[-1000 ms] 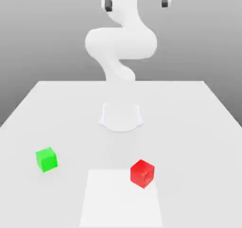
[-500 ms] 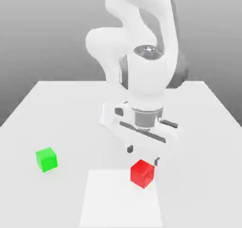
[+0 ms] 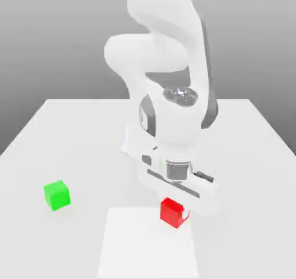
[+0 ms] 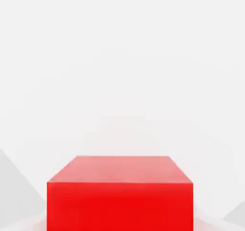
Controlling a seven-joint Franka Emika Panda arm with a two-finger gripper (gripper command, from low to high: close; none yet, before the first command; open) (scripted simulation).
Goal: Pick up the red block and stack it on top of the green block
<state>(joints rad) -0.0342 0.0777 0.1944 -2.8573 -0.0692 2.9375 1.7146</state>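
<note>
Block, red: low in the exterior view's frame, a little right of centre, at the upper right corner of a pale square patch on the worktop. It looks upright and level, with no clear gap beneath it.
Fingers: clamped on the red block, one at each side, directly below the hand. In the exterior view, a pale fingertip shows against the block's right side.
Hand view: the red block's flat top and one broad, upright face, both edges running straight, so it seems to sit square in the grip.
Green block: lower left of the exterior view's frame, alone on the worktop, well apart from the red one and slightly higher in the frame. Its top is free.
Direction that matters: from the fingers, the green block lies towards the exterior view's left. It is turned at an angle to the worktop's edges.
Arm: white, reaching down from the upper middle of the frame.
Step in hand: probably the grasp, with the stacking all to come.
Next move: likely straight up first, then across to the exterior view's left, high enough to avoid knocking the green block.
</note>
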